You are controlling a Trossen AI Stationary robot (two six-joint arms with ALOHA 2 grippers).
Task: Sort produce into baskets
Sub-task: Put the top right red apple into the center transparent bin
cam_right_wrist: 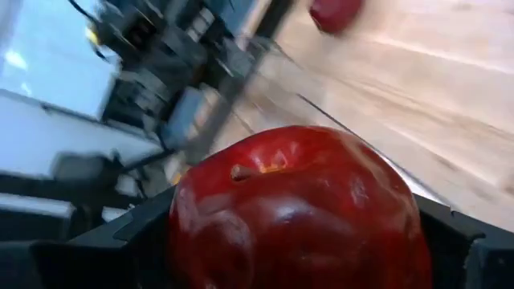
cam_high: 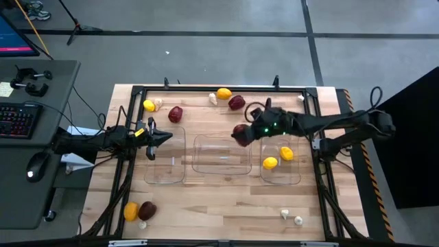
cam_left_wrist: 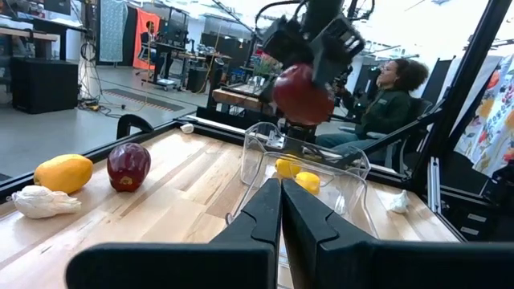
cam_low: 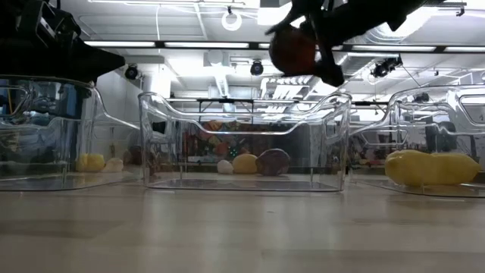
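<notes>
Nearest the front edge of your worktop [cam_high: 226, 213], an orange piece [cam_high: 130, 210] and a dark red one [cam_high: 147, 209] are sitting touching at front left, and two garlic pieces [cam_high: 291, 217] are lying at front right.

Next back, three clear bins are standing in a row. Left bin [cam_high: 165, 160] is showing nothing inside. Middle bin [cam_high: 221, 154] is looking bare too. Right bin [cam_high: 281, 163] is holding two lemons [cam_high: 278, 158].

Your left tool [cam_high: 150, 147] is hanging over the left bin's left edge, fingers [cam_left_wrist: 273, 213] pressed together, gripping nothing.

Your right tool [cam_high: 244, 134] is gripping a red apple [cam_right_wrist: 297, 210], jaws spread wide around it. It's hovering in the air above the middle bin's back right corner, clear of the rim in the low view.

Far side of the worktop: a lemon [cam_high: 148, 106] with garlic [cam_high: 158, 103] just beside it at back left, a red piece [cam_high: 175, 114] near them, then another garlic [cam_high: 212, 99], a lemon [cam_high: 223, 94] and a red piece [cam_high: 236, 103] toward back centre.

Beyond the worktop, a person [cam_left_wrist: 388, 103] is sitting.
</notes>
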